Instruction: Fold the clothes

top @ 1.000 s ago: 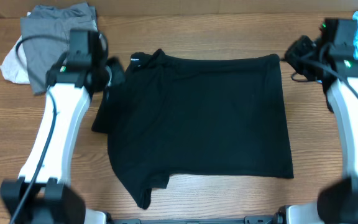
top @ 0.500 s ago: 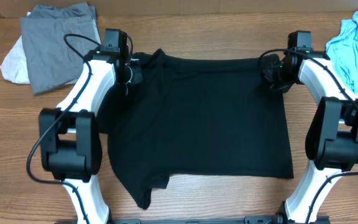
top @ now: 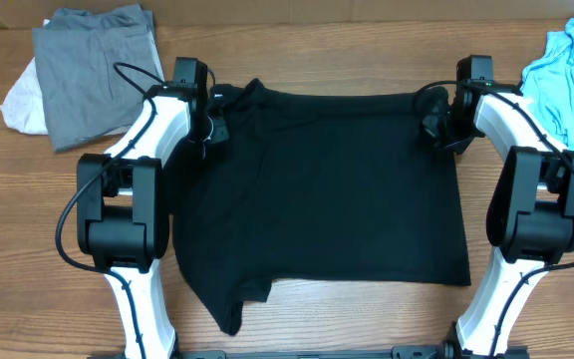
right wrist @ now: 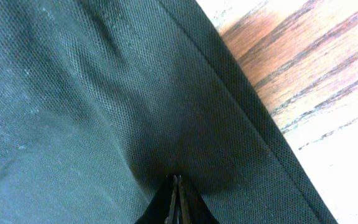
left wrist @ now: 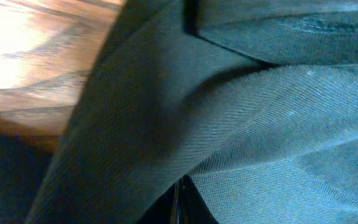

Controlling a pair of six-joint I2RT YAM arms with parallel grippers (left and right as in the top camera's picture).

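- Black shirt (top: 327, 189), in the overhead view, lies flat in the middle of the table (top: 317, 319), collar toward the far left and hem to the right, one sleeve trailing at the near left.
- The left gripper (top: 210, 128) sits on the shirt's far left corner by the collar, and the right gripper (top: 436, 125) on its far right corner. Both are down on the cloth.
- The shirt's far side is already folded over, so I judge a fold is already made, with both shut grippers pressing on it.
- A grey garment (top: 93, 70) lies on a white garment (top: 20, 100) at the far left, fairly flat. A light blue garment (top: 571, 70) is crumpled at the far right and looks unfolded.
- No basket, bin or tray appears; all the clothes lie straight on the wood.
- In the left wrist view the left gripper (left wrist: 178, 202) has its tips pressed together on a raised ridge of the black shirt (left wrist: 229, 124), with bare table (left wrist: 30, 56) beside it.
- In the right wrist view the right gripper (right wrist: 176, 190) is likewise pressed shut on the black shirt (right wrist: 92, 93), the cloth puckering at the tips, near the hem that borders the table (right wrist: 303, 74).
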